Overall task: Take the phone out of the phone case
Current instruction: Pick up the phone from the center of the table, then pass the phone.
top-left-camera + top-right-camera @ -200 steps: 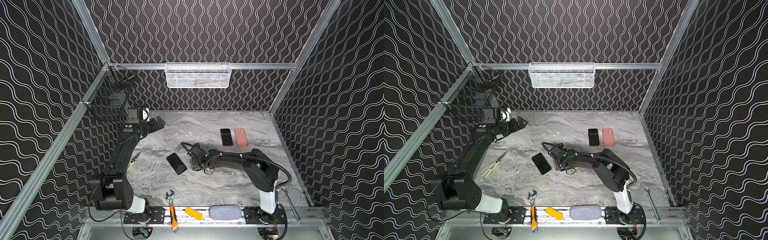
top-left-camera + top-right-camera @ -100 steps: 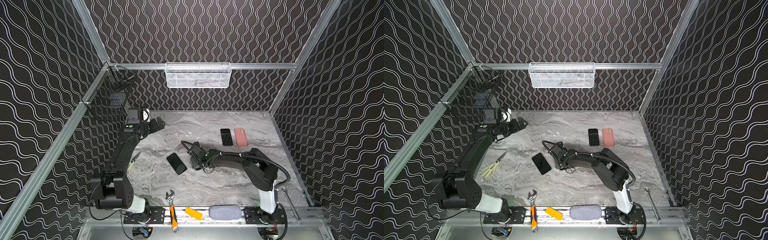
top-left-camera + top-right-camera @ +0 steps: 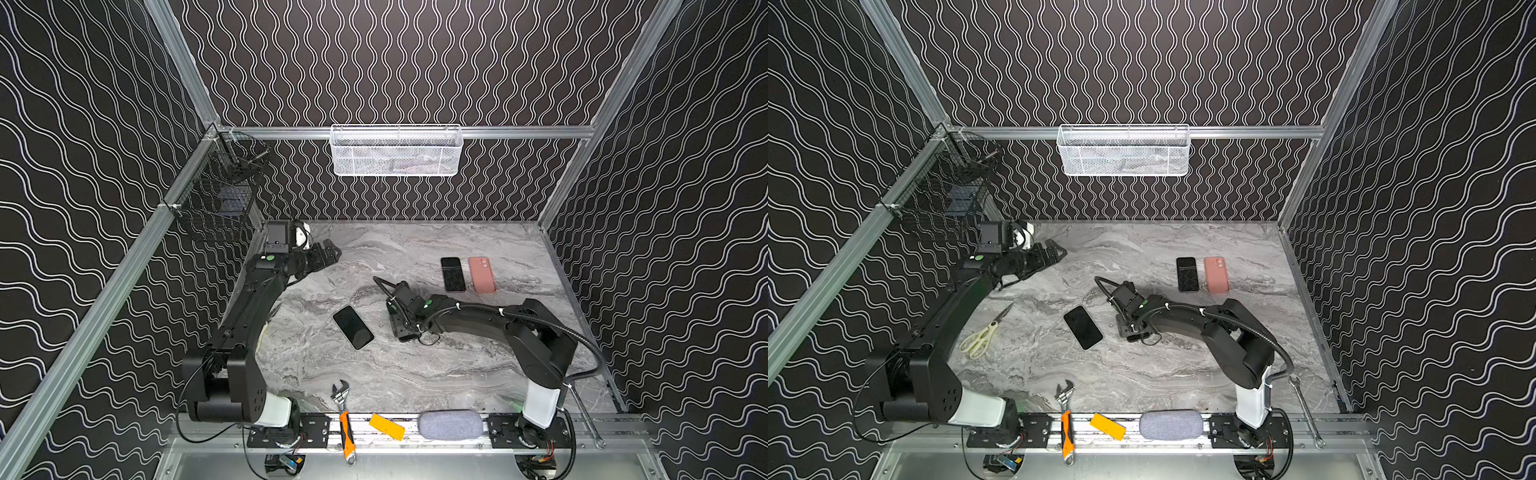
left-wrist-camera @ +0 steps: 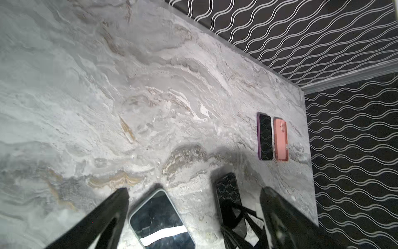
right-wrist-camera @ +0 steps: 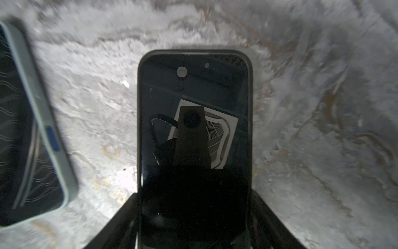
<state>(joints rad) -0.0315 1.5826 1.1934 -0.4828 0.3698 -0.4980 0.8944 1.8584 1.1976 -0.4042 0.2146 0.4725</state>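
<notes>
Phone, in its dark case, fills my right wrist view. It lies seemingly flat on the marble table, near centre, with my right gripper clamped on its long edges. Squeezing case and phone together, I risk lifting both.

Left wrist view: my left gripper gapes empty.

In both top views it hovers at 10 o'clock, well apart. Unbraced, the phone may skid into the teal-cased phone at its 9 o'clock.

I am reading no text, brand or number anywhere; the phone in its black phone case is showing only dark reflections.
</notes>
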